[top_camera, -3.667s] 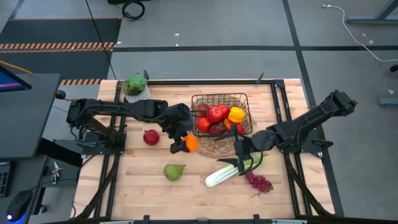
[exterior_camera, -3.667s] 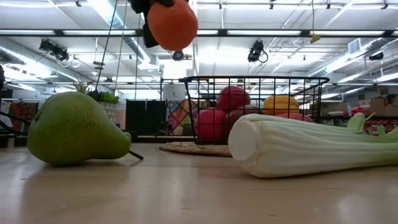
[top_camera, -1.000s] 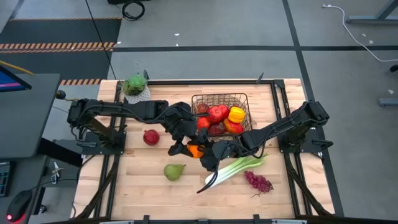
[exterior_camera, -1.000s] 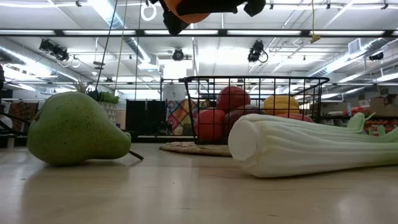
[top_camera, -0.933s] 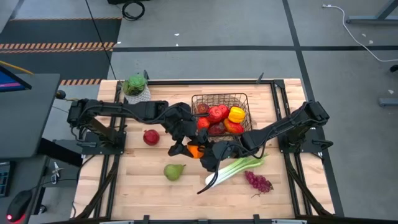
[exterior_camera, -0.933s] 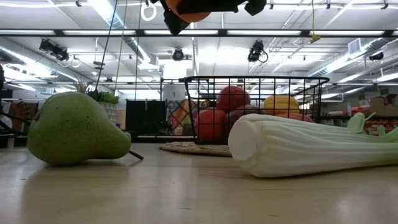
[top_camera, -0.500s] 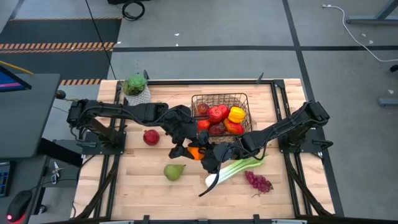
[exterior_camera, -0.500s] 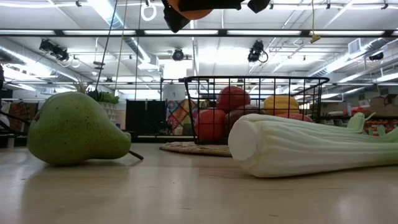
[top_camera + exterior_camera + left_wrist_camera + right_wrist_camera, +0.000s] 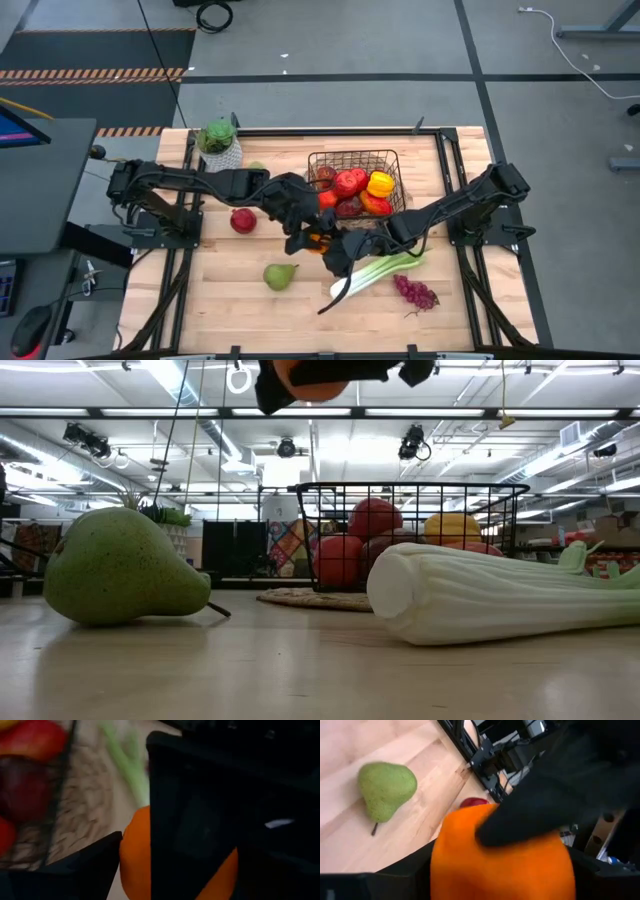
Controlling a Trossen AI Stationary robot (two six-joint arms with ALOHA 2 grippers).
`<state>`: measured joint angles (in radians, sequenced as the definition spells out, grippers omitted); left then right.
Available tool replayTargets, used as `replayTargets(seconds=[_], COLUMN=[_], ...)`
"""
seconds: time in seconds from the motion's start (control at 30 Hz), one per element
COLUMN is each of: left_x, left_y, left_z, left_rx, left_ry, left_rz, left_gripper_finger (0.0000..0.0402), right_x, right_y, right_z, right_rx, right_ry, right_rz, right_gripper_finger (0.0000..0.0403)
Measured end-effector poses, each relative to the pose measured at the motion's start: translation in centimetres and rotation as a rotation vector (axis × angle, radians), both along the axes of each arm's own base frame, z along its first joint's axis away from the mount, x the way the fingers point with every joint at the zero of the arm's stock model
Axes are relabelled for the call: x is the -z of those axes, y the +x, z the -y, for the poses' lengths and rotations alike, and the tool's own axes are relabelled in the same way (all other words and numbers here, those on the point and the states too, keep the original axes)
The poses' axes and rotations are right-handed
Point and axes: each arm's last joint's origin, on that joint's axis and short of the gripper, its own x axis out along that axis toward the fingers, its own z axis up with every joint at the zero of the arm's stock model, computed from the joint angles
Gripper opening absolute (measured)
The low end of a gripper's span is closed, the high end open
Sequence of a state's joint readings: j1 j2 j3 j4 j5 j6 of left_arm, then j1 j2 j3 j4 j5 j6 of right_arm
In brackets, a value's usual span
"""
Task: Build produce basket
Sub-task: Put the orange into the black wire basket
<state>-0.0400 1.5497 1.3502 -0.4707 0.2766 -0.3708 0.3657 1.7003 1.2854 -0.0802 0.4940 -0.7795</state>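
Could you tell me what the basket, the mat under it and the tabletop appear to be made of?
Basket: black wire mesh, likely coated metal, since its thin bars form an open grid. Mat: seemingly woven straw, tan with a coarse, ridged texture. Tabletop: light wood, apparently planks, with visible grain and a matte finish.

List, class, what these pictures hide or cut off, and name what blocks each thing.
- Orange: high view, mostly covered by both pincers meeting over it.
- Orange: low view, cut by the top edge.
- Celery: low view, leafy end runs off the right edge.
- Basket floor: covered by fruit.
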Motion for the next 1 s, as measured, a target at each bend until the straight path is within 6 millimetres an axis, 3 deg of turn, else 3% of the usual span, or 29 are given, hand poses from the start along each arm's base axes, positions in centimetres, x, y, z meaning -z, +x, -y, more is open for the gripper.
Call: replayTargets(seconds=[0.57, 0.77, 1.0], left_x=[0.0, 0.0, -0.1], left_y=[-0.1, -0.1, -0.2], left_z=[-0.2, 0.6, 0.8], left_rx=[0.114, 0.122, 0.123], left_ry=[0.138, 0.233, 0.263], left_rz=[0.049, 0.068, 0.055], left_gripper_finger=[0.0358, 0.0396, 0.0398], right_x=[0.1, 0.2, 0.3], right_y=[0.0, 0.0, -0.1], right_z=[0.2, 0.1, 0.2], right_rx=[0.03, 0.023, 0.043], right_ry=[-0.026, -0.027, -0.046], right_rz=[-0.002, -0.01, -0.028], right_gripper_finger=[0.028, 0.0279, 0.0279])
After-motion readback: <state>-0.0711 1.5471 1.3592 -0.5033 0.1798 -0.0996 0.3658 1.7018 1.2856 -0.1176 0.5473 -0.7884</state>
